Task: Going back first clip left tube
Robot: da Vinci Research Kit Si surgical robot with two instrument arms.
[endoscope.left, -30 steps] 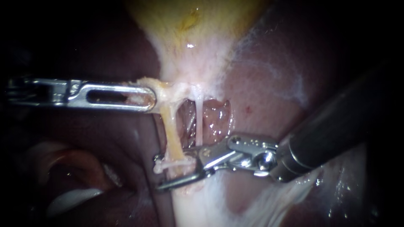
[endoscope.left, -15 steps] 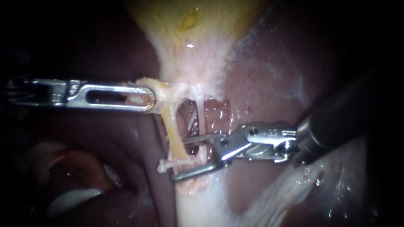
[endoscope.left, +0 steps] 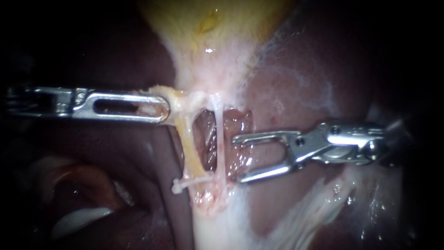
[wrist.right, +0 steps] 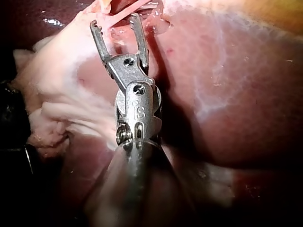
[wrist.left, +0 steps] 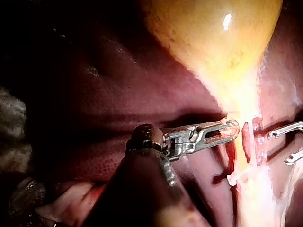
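The yellow left tube (endoscope.left: 187,146) runs down from the gallbladder (endoscope.left: 217,28) and carries a white clip (endoscope.left: 190,183) across its lower end. A thinner pale right tube (endoscope.left: 219,143) hangs beside it. My left instrument (endoscope.left: 159,109) is shut on the tissue flap at the gallbladder's neck and holds it to the left. My right instrument (endoscope.left: 238,159) stands open to the right of both tubes, touching neither. In the left wrist view the clip (wrist.left: 232,178) sits beyond my left instrument (wrist.left: 228,130). In the right wrist view my right instrument (wrist.right: 115,22) is open and empty.
Dark red liver (endoscope.left: 323,69) lies on both sides of the gallbladder. Between the two tubes an opened window (endoscope.left: 207,134) shows raw tissue. White fatty strands (endoscope.left: 314,208) lie under the right instrument's shaft. The tips of the right instrument (wrist.left: 286,142) show beside the tubes.
My right instrument has drawn back to the right, away from the left tube, with its jaws still open. The clip stays on the tube. The left instrument has held still.
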